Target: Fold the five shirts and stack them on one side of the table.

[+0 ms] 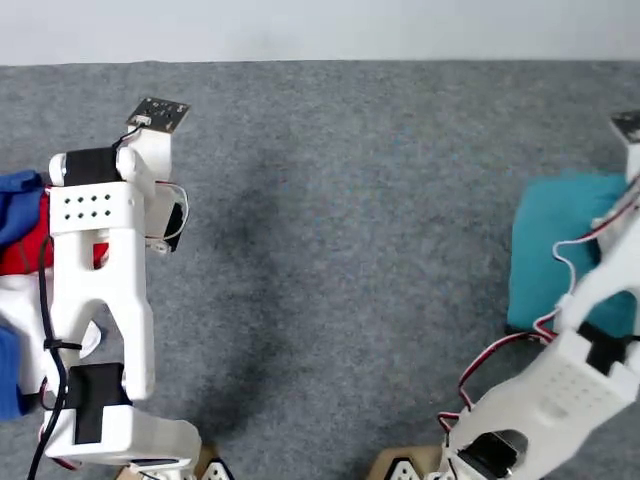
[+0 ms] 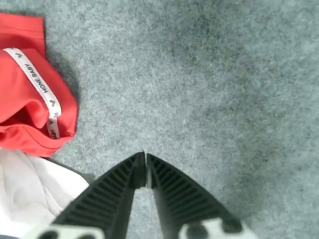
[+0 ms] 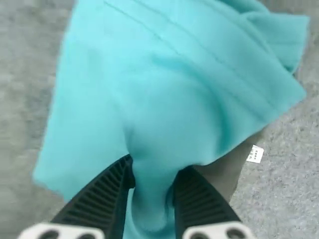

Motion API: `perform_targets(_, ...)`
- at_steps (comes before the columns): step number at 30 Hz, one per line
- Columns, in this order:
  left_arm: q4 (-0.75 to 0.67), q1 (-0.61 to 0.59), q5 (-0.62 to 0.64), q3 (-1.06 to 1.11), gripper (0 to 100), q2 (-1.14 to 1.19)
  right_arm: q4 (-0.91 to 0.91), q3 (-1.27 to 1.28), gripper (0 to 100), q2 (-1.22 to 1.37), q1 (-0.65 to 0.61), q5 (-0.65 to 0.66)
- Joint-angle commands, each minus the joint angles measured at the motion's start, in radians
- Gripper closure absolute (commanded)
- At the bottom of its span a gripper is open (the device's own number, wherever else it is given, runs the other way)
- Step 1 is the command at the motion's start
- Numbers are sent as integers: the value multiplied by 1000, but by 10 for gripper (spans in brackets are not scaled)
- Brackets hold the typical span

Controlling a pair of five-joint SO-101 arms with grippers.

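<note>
Surface: mottled grey, uniform.
Teal shirt: plain turquoise, no print.
Red shirt: solid red; white neck tape w/ dark lettering.
White shirt: off-white, plain.
Blue shirt: royal blue, plain.
L arm, R arm: white shells, black motor blocks.
L hand, R hand: black, ribbed.
Wires on R arm: red/white/black.

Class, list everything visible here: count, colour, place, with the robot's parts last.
teal shirt: 1, teal, table's right side
red shirt: 1, red, left edge, crumpled
white shirt: 1, white, beside the red shirt
blue cloth: 2 patches, blue, left edge; shirt count unclear
table: 1, grey, under everything
left arm, right arm: 2, white, near edge
left gripper: 1, black, shut, above bare table
right gripper: 1, black, shut on teal shirt
</note>
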Motion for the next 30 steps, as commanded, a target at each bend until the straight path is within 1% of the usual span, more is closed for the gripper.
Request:
perform_targets(1,25,3,-3,-8,993,-51,-44,-8,989,19,54,21)
perform_targets(7,25,3,-3,-8,993,-51,-53,-8,972,85,76,21)
perform_targets(9,25,3,-3,-8,993,-51,-74,-8,920,104,79,21)
perform_targets(13,25,3,-3,-8,993,-51,-84,-14,760,74,108,17)
perform_targets(15,25,3,-3,-8,993,-51,-73,-26,733,33,110,8)
perform_targets(21,25,3,-3,-8,993,-51,-59,-40,735,-101,73,-81)
perform_targets(24,25,3,-5,-8,993,-49,-44,-40,746,-85,44,-100)
perform_targets(26,25,3,-3,-8,993,-49,-50,-41,828,-39,33,-95)
perform_targets(28,25,3,-3,-8,993,-51,-54,-46,965,7,25,-95)
perform_targets(29,25,3,-3,-8,993,-51,-58,-46,998,27,24,-95)
perform_targets(30,25,3,-3,-8,993,-51,-53,-46,969,45,28,-97)
